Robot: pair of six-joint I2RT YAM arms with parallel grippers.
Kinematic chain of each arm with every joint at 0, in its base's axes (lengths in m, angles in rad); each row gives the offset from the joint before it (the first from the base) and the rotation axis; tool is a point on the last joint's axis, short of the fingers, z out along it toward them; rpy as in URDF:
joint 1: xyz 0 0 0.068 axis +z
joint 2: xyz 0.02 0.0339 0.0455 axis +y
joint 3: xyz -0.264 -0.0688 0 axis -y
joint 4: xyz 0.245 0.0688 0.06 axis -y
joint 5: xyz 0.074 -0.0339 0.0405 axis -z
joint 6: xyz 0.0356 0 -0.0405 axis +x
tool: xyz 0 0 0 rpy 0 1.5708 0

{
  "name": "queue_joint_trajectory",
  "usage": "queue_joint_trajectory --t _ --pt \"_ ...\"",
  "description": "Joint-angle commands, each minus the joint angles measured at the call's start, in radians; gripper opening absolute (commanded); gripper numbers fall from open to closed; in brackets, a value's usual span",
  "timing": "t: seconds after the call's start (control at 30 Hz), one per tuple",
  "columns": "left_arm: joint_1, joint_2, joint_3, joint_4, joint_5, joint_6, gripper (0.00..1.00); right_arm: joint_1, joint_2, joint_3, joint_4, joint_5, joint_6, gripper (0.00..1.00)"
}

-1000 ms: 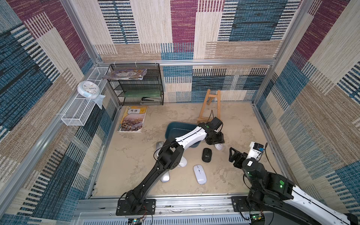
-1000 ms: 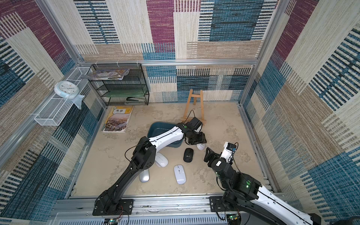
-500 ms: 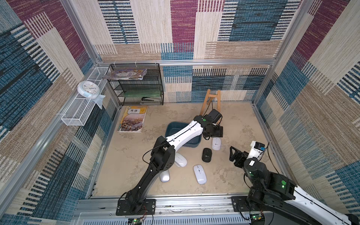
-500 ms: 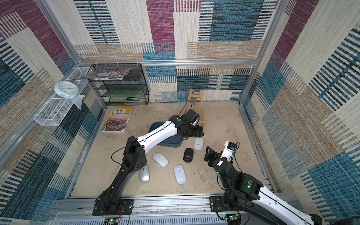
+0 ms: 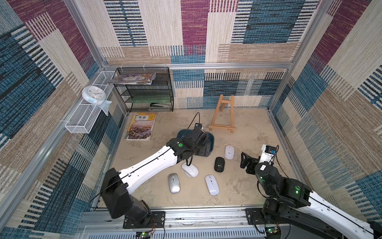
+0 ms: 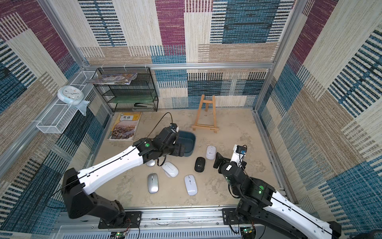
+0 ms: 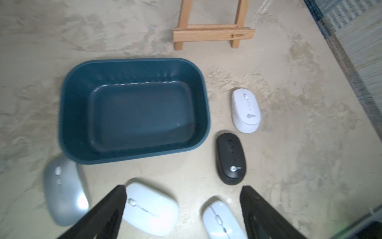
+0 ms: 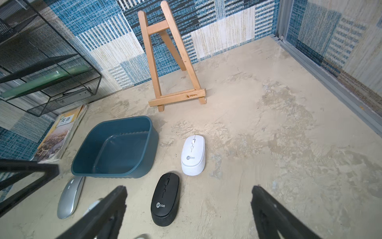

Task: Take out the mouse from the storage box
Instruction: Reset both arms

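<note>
Risk: left gripper point(image 7: 184, 188), wide open and empty, could clip the white mouse point(image 7: 149, 209) near the empty storage box point(image 7: 132, 155).

Storage box point(image 5: 210, 140) partly behind left arm point(image 5: 153, 163)

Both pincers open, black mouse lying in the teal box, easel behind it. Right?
No. The black mouse lies on the table beside the box, which is empty; the left wrist view shows it. The left pincer and right pincer are open, and the easel stands behind the box.
</note>
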State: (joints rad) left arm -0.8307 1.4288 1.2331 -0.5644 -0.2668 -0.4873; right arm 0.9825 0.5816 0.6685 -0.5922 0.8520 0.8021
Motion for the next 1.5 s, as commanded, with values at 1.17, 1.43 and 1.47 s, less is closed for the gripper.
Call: queue_joint_trajectory --t 1.17,1.43,1.47 --pt "0.439 -0.602 -0.729 0.688 -0.668 -0.055 0.99 -0.002 0.212 0.062 0.596 0.091 -0.404 1.00" --pt "0.659 -0.364 -0.819 0.957 -0.613 0.167 0.99 -0.004 0.177 0.050 0.678 0.129 -0.586 1.00" --pt "0.678 -0.318 -0.819 0.978 -0.587 0.207 0.99 -0.007 0.174 0.040 0.707 0.144 -0.628 0.99"
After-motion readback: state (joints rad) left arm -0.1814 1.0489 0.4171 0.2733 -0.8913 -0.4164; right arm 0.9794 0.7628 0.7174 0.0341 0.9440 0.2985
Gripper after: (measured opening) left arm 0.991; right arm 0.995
